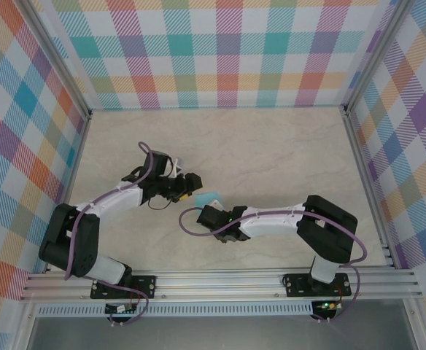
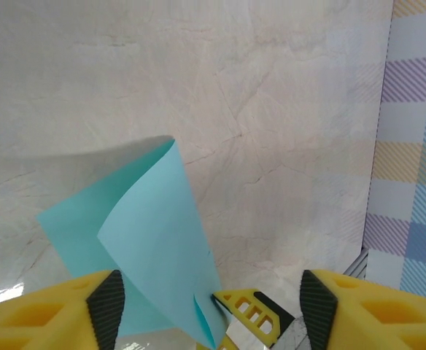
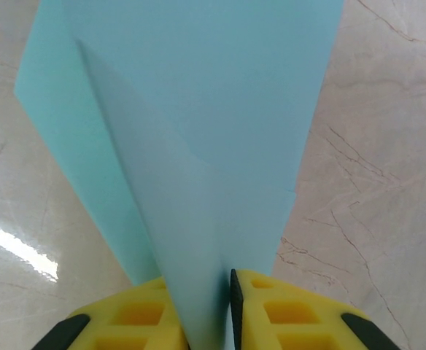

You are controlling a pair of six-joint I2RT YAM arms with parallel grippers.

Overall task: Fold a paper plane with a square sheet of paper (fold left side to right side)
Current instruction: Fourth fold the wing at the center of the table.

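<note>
The pale marbled worktop (image 1: 271, 146) spreads out all round the sheet of paper (image 1: 210, 196), and the plaid walls (image 1: 220, 51) stand well away from it on 3 sides. The 2 arms bend in toward the sheet from either side: the left arm (image 1: 111, 200) comes from its left, the right arm (image 1: 286, 219) from its right and nearer edge. The left gripper (image 1: 186, 186) sits just to the left of the sheet, the right gripper (image 1: 211, 216) just below it in the overhead view. In the left wrist view the left gripper (image 2: 211, 300) has its jaws spread wide, the light-turquoise sheet (image 2: 147, 240) rising between them, curled over on itself. I cannot tell whether the left-hand finger touches it. In the right wrist view the right gripper (image 3: 209, 299) has its jaws closed on the sheet (image 3: 198, 109) - the yellow fingers (image 3: 271, 313) pinch its lower edge, and from there the paper stands up in 2 overlapping layers with a straight edge running up the middle.
</note>
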